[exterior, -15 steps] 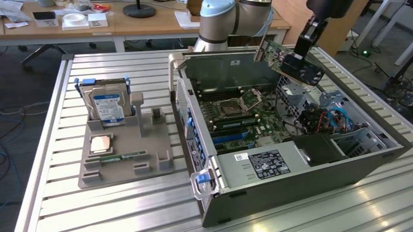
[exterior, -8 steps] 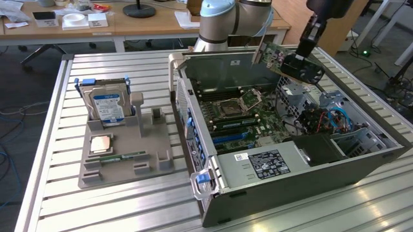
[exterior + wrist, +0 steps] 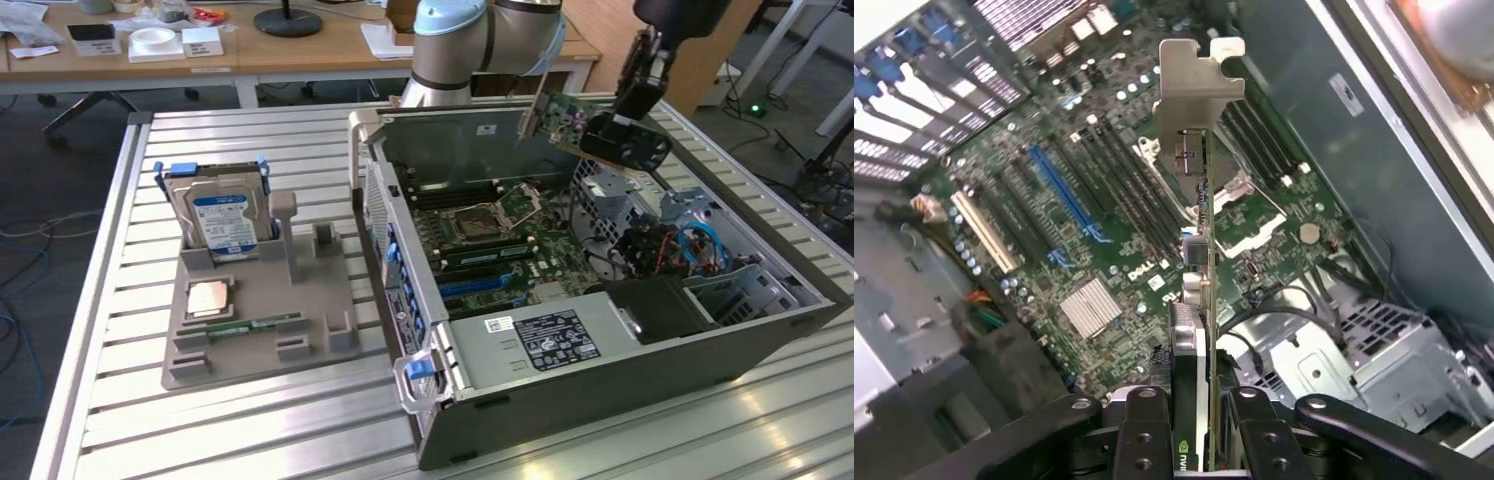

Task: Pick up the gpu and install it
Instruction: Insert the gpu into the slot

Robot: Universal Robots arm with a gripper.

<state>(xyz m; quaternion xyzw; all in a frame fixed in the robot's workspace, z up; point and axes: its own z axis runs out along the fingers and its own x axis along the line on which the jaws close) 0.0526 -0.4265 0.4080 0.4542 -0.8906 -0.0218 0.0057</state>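
Wrist view: black hand [image 3: 1199,435] clamping thin green silver-bracketed gpu [image 3: 1198,262] edge-on above motherboard [image 3: 1084,235].

Wooden desk [image 3: 314,57] behind slatted metal table [image 3: 200,432]

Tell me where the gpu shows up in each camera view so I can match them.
Exterior view: the gpu hangs in the gripper above the open computer case, toward the exterior view's right.
Wrist view: the gpu is seen edge-on, clamped by the gripper, over the motherboard.
Shared landmark: the CPU socket.
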